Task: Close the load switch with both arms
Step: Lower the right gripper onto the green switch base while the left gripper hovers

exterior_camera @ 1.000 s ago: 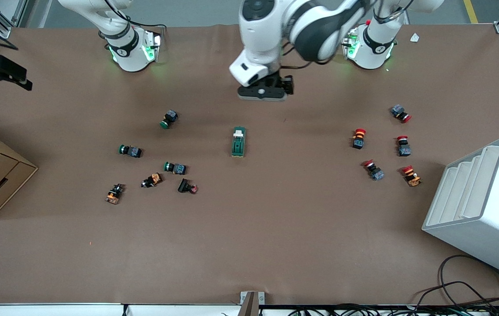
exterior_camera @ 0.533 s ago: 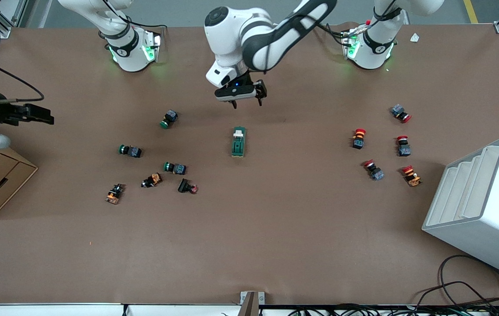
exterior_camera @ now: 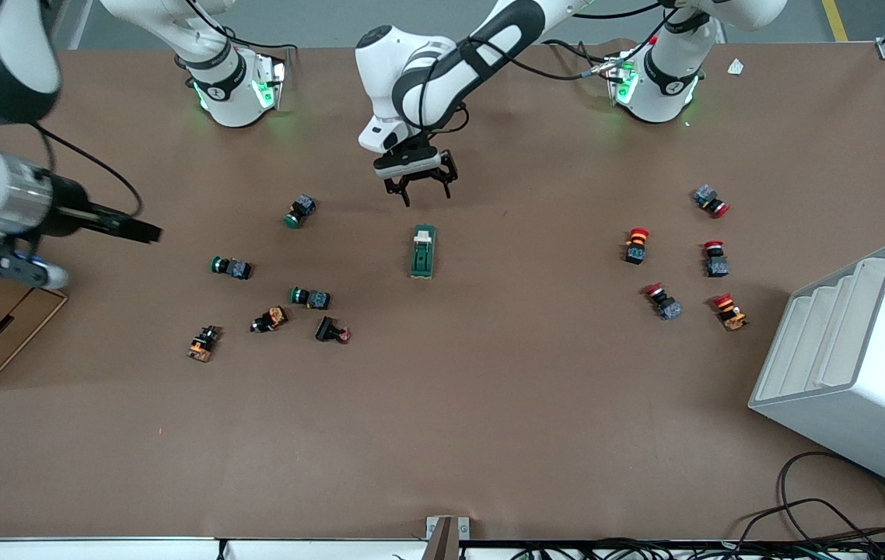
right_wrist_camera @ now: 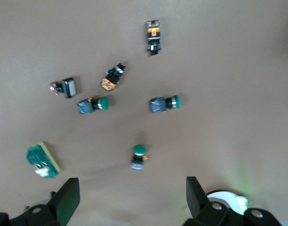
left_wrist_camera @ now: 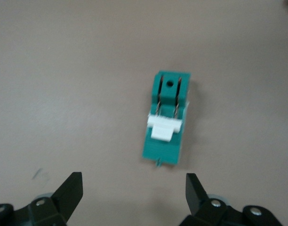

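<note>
Brown paper covers the bench; the small dark green rectangular load switch (exterior_camera: 423,251), white lever toward the robots' bases, lies loose at mid-bench; the left arm's black two-finger hand (exterior_camera: 419,189) hangs over bare paper just short of that lever end, fingers spread; the right arm's hand (exterior_camera: 127,228) hangs open near the green round-capped push buttons (exterior_camera: 301,210), well apart; pressing the lever unbraced would likely skid or tip the switch.

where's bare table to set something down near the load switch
Bare brown table borders the load switch toward the red buttons and nearer the front camera. Crowded toward the green and orange buttons. Left gripper hovers just short of its lever end.
</note>
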### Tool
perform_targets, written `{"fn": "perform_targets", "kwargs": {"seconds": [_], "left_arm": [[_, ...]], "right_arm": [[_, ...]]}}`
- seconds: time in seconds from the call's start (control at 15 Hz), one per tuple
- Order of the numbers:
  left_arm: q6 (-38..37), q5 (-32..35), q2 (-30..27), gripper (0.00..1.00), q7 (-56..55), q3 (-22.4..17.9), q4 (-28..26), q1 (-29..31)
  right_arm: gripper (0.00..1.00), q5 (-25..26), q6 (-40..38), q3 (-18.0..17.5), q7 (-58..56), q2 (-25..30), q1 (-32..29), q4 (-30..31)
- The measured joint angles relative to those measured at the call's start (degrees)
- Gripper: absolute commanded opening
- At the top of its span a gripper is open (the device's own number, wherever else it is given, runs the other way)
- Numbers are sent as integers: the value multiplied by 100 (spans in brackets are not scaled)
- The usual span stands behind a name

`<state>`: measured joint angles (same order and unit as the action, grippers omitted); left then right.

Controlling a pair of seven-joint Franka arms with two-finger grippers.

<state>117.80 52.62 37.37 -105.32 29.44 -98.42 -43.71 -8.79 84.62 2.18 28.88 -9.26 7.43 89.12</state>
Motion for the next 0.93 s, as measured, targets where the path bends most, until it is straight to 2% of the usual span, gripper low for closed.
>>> {"fn": "perform_targets", "kwargs": {"seconds": [0.27,0.6,0.8,0.93], "left_arm": [[95,1012,293,96,-1112,1,-2,-117],[97,2125,529,95,-1706,-3,-170,-218],[97,3014,613,95,-2419,-19,-389,-216],[97,3462,665,95,-2679,-55,-546,-211]], "right_arm": [[100,-144,637,-22,1360,-321,692,67],[100,-287,1608,-35,2738,-876,1555,177],[100,-393,2467,-36,3178,-1058,1947,641],[100,-747,3053,-37,3266,-1126,2153,1024]]}}
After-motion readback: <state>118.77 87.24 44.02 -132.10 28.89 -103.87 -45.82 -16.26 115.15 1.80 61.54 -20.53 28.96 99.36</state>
